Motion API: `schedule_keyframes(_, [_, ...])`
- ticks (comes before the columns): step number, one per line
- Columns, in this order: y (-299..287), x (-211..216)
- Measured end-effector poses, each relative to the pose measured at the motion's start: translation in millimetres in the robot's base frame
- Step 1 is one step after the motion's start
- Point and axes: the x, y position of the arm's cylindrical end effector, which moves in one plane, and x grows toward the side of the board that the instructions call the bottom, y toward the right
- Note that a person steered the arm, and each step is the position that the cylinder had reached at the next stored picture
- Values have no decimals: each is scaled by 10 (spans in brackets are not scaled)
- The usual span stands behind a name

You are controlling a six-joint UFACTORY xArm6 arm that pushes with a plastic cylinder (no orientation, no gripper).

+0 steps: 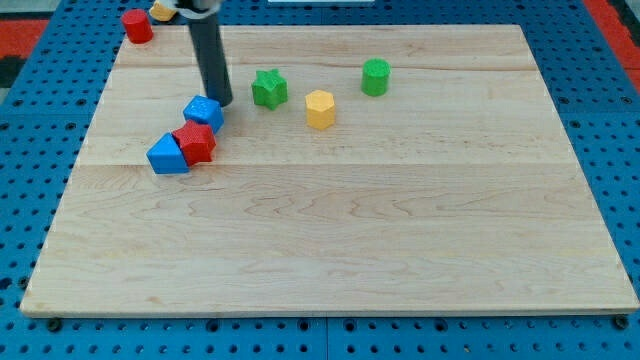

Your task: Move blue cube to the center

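The blue cube point(203, 111) lies on the wooden board at the upper left of the view. My tip point(222, 103) stands just to the right of and slightly behind it, touching or nearly touching it. A red star-like block point(194, 142) sits right below the blue cube, touching it. A blue wedge-shaped block point(166, 155) lies to the left of the red one, touching it.
A green star block point(268, 88), a yellow hexagonal block point(320, 109) and a green cylinder point(375, 76) lie in a row to the right of my tip. A red cylinder point(137, 25) and a yellow block point(161, 11) sit at the top left corner, the cylinder on the board point(330, 240) and the yellow block off it.
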Motion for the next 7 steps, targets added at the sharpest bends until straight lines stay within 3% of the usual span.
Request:
schedule_keyframes(1, [-42,-24])
schedule_keyframes(2, [-598,-6])
schedule_keyframes(3, [-261,193])
schedule_keyframes(4, [720,224])
schedule_keyframes(5, [698,379])
schedule_keyframes(7, [-92,303])
